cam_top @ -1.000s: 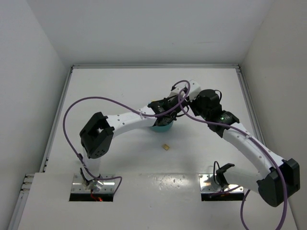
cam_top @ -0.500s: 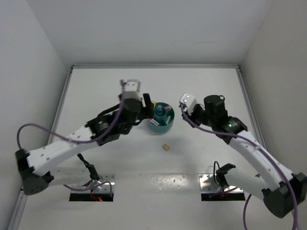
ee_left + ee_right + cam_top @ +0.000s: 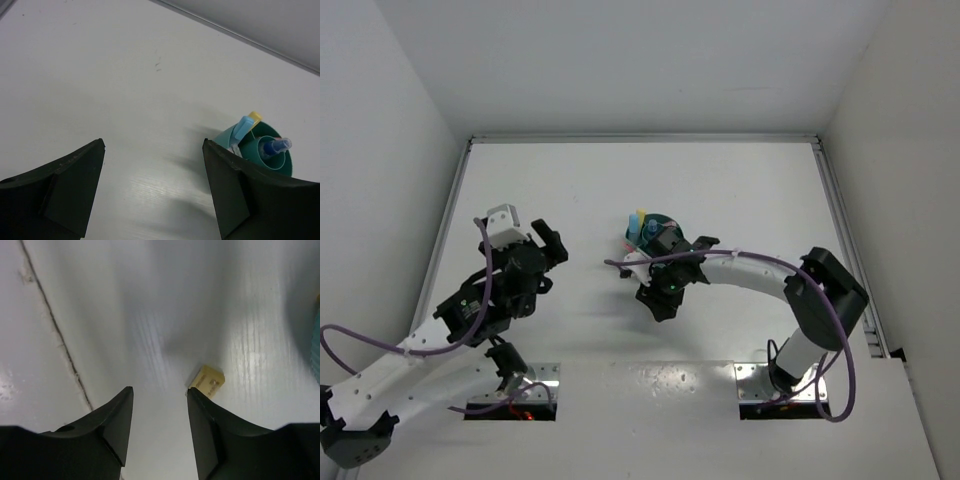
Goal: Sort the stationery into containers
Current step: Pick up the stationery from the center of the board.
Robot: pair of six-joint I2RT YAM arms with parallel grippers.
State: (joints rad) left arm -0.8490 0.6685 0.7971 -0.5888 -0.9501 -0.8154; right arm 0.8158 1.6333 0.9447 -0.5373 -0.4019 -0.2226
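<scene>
left gripper (image 3: pixel 152 150): jaws spread wide, nothing in them, over bare white table (image 3: pixel 115 70), left of the round teal plastic organiser (image 3: pixel 225 137) and well apart from it. Free surface all round, raised back edge well beyond

right gripper (image 3: pixel 160 392): jaws parted, empty, low over the table on the near side of the organiser. Small tan eraser (image 3: pixel 206 381) lies flat just ahead of one fingertip, outside the gap; contact can't tell. Dark panel seam (image 3: pixel 52 325) runs past on the other side

organiser contents: clear-blue pen (image 3: pixel 277 146) upright in the centre cup; light-blue stubby marker (image 3: pixel 245 127) and yellow stubby marker (image 3: pixel 255 116) sticking out at the outer rim; something pink beside them, too small to tell
</scene>
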